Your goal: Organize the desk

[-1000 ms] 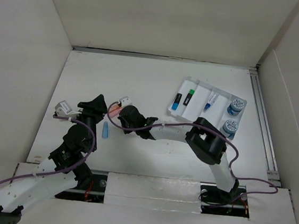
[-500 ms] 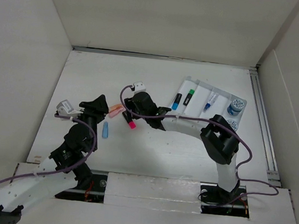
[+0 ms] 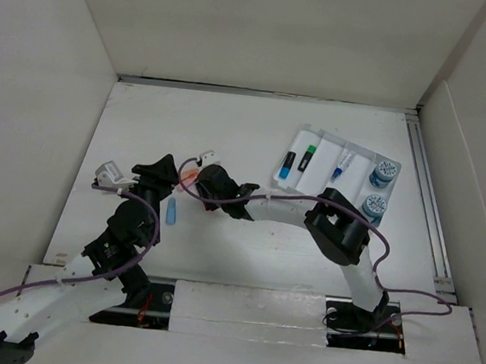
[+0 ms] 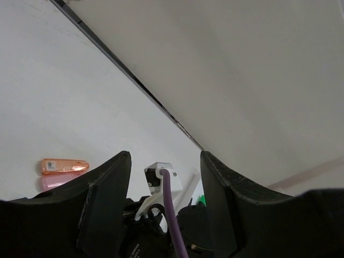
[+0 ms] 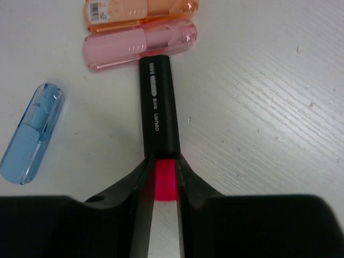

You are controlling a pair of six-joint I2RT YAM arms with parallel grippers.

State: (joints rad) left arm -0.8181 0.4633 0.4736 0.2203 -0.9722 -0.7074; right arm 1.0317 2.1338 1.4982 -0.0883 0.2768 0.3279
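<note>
ok, the desk (image 3: 231,129) is a flat matte white tabletop filling the floor of the top view. it is boxed by plain white walls (image 3: 268,28) on the left, back and right, and a metal rail (image 3: 424,192) runs along its right edge. close up, its surface shows fine streaks.

right gripper (image 5: 163,161) is low over the left-middle of the desk. its black fingers (image 5: 137,183) are pinched narrow on the pink end of a black marker (image 5: 157,102), a smooth round barrel with small white print, lying flat. the barrel's far tip meets a clear pink cap (image 5: 140,45). a clear orange cap (image 5: 141,11) with a barcode sticker lies just beside that, parallel. a rounded clear blue cap (image 5: 31,134) sits apart to the left.

left gripper (image 4: 165,161) hovers near the caps, matte black jaws about half apart, holding nothing.

a white ridged tray (image 3: 326,156) sits right-back near the rail. it holds a blue highlighter (image 3: 287,165), a green highlighter (image 3: 308,156), a thin pen (image 3: 343,165) and two round blue-lidded jars (image 3: 385,173). open white surface runs from the caps to the back wall.
</note>
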